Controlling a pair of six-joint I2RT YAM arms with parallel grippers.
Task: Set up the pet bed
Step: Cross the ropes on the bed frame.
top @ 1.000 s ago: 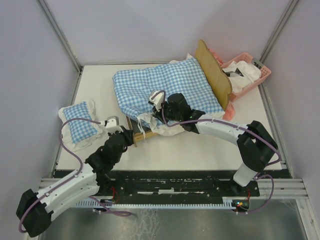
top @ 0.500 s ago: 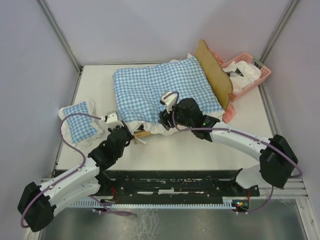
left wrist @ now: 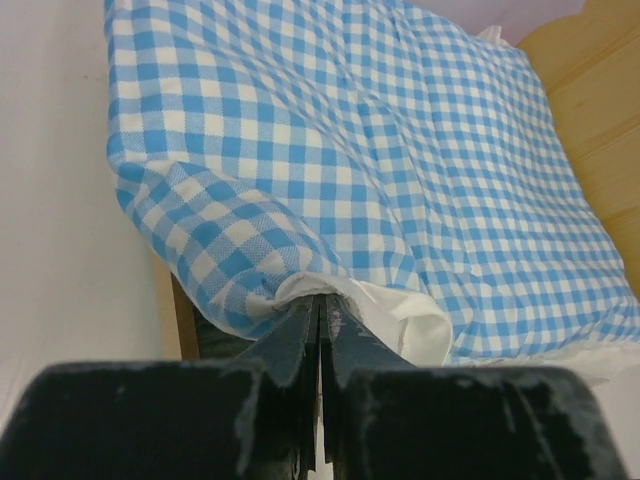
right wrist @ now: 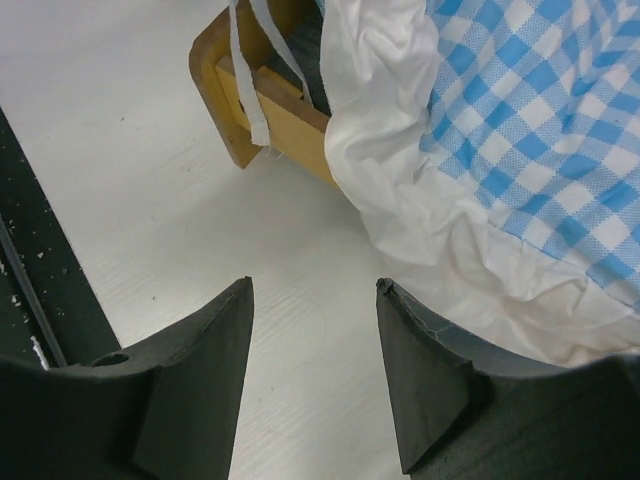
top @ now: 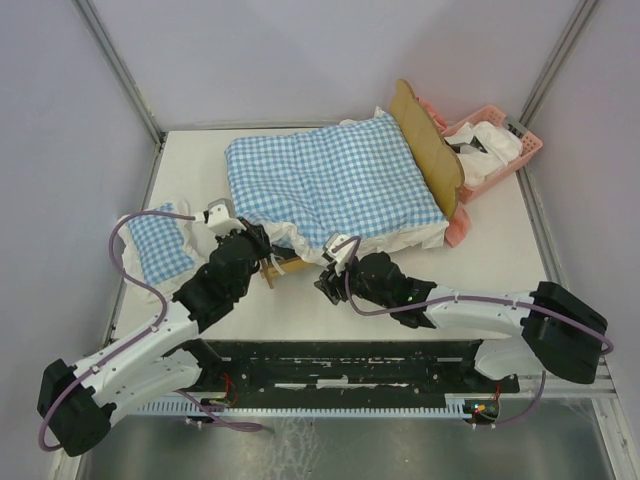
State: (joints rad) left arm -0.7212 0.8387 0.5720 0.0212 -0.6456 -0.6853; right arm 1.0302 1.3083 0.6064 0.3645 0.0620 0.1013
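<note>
Left claw (left wrist: 320,308) pinches cushion (left wrist: 400,150) edge, arm outstretched.

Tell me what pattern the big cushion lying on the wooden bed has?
The cushion is blue-and-white checked, edged in white; clearest in the left wrist view.

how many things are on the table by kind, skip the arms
checked cushions: 2 (big cushion, small cushion)
bed: 1
basket: 1
total: 4
</note>
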